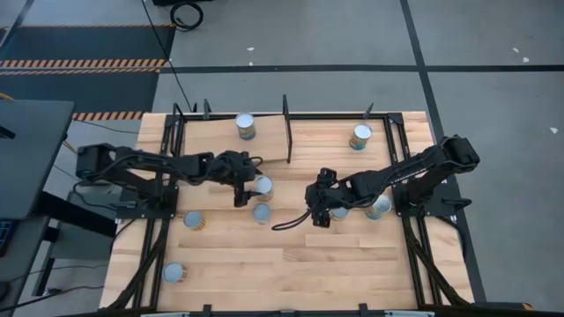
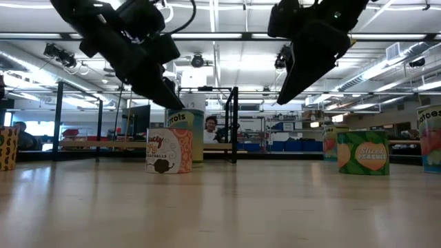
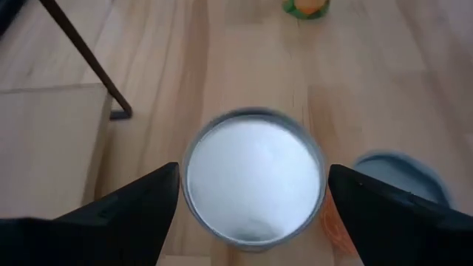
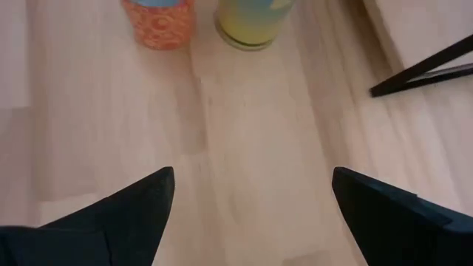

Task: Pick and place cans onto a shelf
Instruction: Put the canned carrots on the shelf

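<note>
My left gripper (image 1: pixel 244 190) is open and hangs over a can with a silver top (image 3: pixel 253 185), one finger on either side of it and not touching. That can (image 1: pixel 263 186) stands mid-table, with a second can (image 1: pixel 262 212) just nearer. My right gripper (image 1: pixel 319 210) is open and empty above bare wood (image 4: pixel 251 185); an orange can (image 4: pixel 159 21) and a yellow-green can (image 4: pixel 255 22) stand beyond it. One can stands on the shelf (image 1: pixel 317 132) at the far edge, another on the table to the right of the shelf.
More cans stand on the table near my right arm (image 1: pixel 379 206), at the left (image 1: pixel 193 220) and at the near left (image 1: pixel 173 273). Black rods edge the shelf and the table's sides (image 1: pixel 176 132). A cable (image 1: pixel 291 222) trails from my right gripper.
</note>
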